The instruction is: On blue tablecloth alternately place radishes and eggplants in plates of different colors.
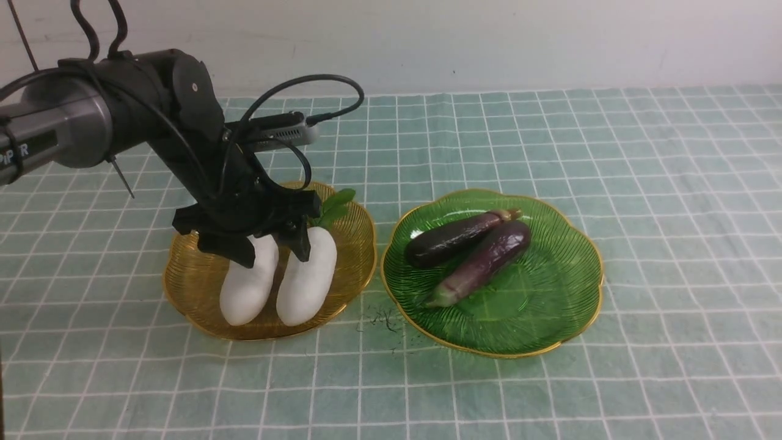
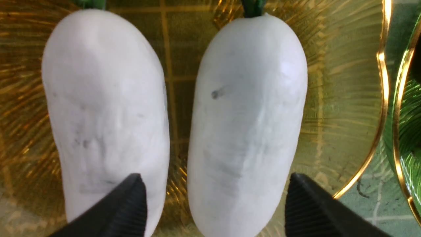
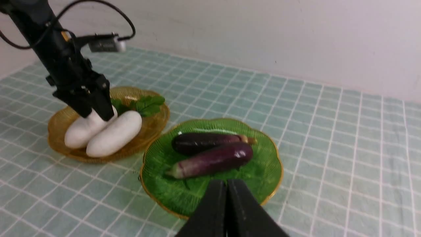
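Front view, clock directions as seen there: a teal-green gridded tablecloth (image 1: 672, 275) lies under two scalloped plates. The amber plate (image 1: 195, 293) sits at 9 o'clock from the green plate (image 1: 550, 311), their rims close together. In the amber plate, two white radishes lie side by side: one (image 1: 241, 296) toward 7 o'clock, the other (image 1: 306, 278) toward 4. Green leaves (image 1: 335, 206) show at 1 o'clock. The green plate holds two dark purple eggplants, close together: the darker (image 1: 449, 240) at 10 o'clock, the glossier (image 1: 489, 260) nearer the centre, stem end toward 8.

The left gripper (image 1: 273, 249), fingers wide apart and holding nothing, hangs over the radishes. Its arm (image 1: 183, 122) comes in from 10 o'clock, hiding part of the amber plate's far rim; a black cable (image 1: 330, 77) loops above. The right gripper (image 3: 227, 186), in its wrist view, is closed and empty. Dark wisps (image 1: 383, 319) mark the cloth between the plates.
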Available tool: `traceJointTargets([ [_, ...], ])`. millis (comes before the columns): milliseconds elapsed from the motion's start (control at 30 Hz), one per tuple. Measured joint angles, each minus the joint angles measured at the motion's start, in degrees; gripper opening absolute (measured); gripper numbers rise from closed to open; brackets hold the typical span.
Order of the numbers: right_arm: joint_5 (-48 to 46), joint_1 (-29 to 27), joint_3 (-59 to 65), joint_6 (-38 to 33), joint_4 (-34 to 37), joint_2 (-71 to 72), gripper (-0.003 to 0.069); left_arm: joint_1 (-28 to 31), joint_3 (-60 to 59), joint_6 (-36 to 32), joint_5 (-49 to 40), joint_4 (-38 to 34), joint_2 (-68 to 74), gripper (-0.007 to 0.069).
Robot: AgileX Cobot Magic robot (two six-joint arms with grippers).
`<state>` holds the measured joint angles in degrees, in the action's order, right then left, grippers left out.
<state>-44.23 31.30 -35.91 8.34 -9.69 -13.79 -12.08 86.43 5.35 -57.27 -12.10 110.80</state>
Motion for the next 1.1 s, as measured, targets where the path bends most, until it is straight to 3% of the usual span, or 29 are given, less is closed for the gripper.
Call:
traceJointTargets([
  [100, 12.9, 0.0, 7.6, 0.0, -1.2, -0.3, -0.0015, 0.0, 0.0, -0.7, -1.1, 0.0, -0.6, 0.0315],
  [133, 14.5, 0.0, 8.1, 0.0, -1.3, -0.3, -0.0015, 0.0, 0.0, -0.8, -1.2, 0.0, -0.6, 0.0304],
  [167, 20.4, 0.0, 10.9, 0.0, -1.8, -0.3, -0.0015, 0.0, 0.0, -1.8, -1.3, 0.0, -1.1, 0.0214],
  [200, 21.1, 0.0, 11.2, 0.0, -1.9, -0.3, -0.0015, 0.0, 0.0, -2.0, -1.3, 0.0, -1.2, 0.0191],
  [267, 27.5, 0.0, 13.7, 0.0, -2.1, -0.3, -0.0015, 0.0, 0.0, -3.2, -1.8, 0.0, -1.9, 0.0068],
  [333, 29.8, 0.0, 14.8, 0.0, -2.2, -0.3, -0.0015, 0.0, 0.0, -4.2, -2.6, 0.0, -2.2, 0.0014],
  [867, 28.5, 0.0, 15.6, 0.0, -2.4, -0.4, -0.0015, 0.0, 0.0, -4.6, -4.7, 0.1, -6.1, -0.0008],
  [1100, 28.4, 0.0, 16.4, 0.0, -1.3, -0.4, -0.0015, 0.0, 0.0, -4.6, -11.3, 1.2, -13.0, -0.0008],
])
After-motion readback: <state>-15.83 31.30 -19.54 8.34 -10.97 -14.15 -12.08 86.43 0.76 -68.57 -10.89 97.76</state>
